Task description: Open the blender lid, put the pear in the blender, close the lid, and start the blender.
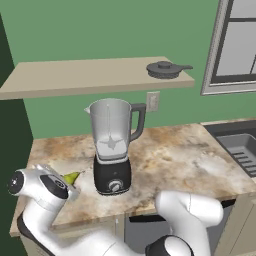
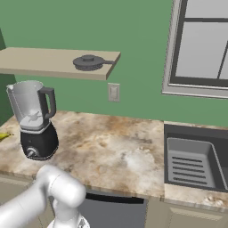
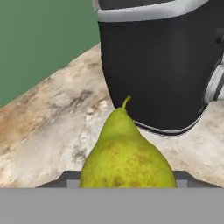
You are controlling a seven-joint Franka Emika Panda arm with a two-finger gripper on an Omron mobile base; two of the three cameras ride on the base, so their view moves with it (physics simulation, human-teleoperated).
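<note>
yellow-green pear is held in the gripper above the marbled counter just left of the blender in the left base view, with the arm's hand bent down over it. the jar top is open. the blender lid appears to sit on the wall shelf, well apart from the jar, though it could be a pan.

right base view: the blender stands at the counter's left end, a sliver of pear at the frame edge beside its black base, sink far right, wall outlet behind.

hand view: pear fills the lower middle, stem pointing at the black base, and the gripper looks clamped on its wide belly, fingertips mostly hidden. judgement: lift straight up first, since the base is close ahead and the stem could snag it, then carry high over the jar rim and release low inside.

no brand, label or readable writing anywhere.
</note>
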